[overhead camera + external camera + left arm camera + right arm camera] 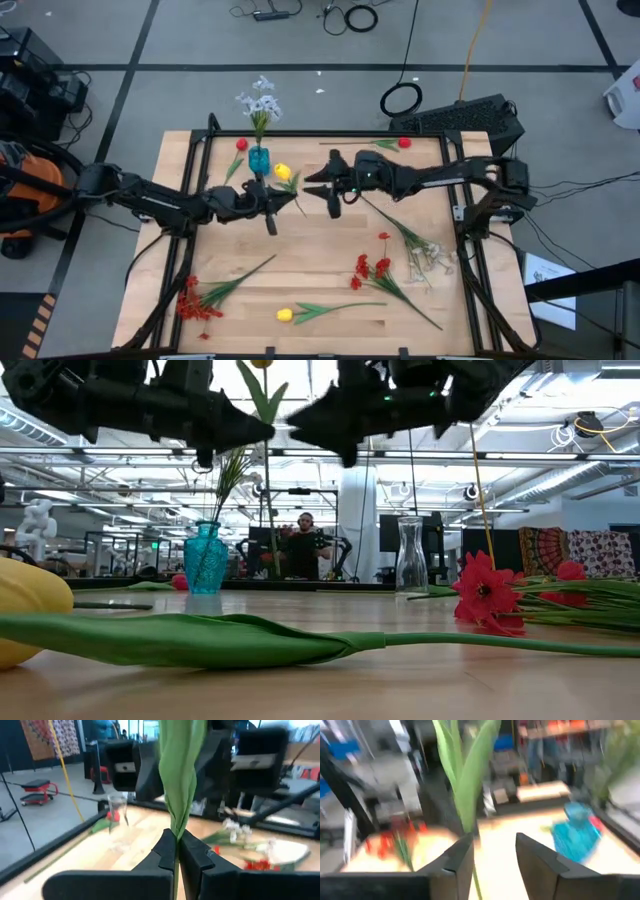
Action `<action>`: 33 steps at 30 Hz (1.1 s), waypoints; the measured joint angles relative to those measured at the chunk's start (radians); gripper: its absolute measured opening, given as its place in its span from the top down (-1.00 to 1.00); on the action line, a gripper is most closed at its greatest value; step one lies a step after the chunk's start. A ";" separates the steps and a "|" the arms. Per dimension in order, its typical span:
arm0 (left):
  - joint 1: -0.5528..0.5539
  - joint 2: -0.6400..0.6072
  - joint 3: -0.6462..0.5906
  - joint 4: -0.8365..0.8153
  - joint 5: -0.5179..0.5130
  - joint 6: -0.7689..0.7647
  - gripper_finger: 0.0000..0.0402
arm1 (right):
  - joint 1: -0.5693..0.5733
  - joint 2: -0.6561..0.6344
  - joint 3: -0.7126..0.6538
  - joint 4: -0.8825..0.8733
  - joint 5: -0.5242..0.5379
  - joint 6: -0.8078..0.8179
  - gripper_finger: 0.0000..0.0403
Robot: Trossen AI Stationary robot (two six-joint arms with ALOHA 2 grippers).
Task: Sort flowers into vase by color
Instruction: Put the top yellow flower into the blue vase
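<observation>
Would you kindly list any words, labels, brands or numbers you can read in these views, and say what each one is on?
None can be read.
The white sheet on the floor beside the table may carry print, but it is too small to read.
The blue vase and the clear vase bear no label.

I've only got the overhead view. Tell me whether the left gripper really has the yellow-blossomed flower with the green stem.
Observer: Yes. The left wrist view shows the left gripper shut on the yellow-blossomed flower's green stem.
Operator: Now report the right gripper.
Observer: The right wrist view shows the right gripper open, with the stem beside one finger.
Operator: Tell me how the flower hangs.
Observer: In the low view it hangs upright between the two grippers, its blossom well above the rim of the turquoise glass vase.
</observation>
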 joint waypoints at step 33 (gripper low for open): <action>0.474 -0.490 0.194 -0.681 -0.166 0.105 0.97 | 0.020 -0.140 -0.642 0.267 0.234 0.288 0.22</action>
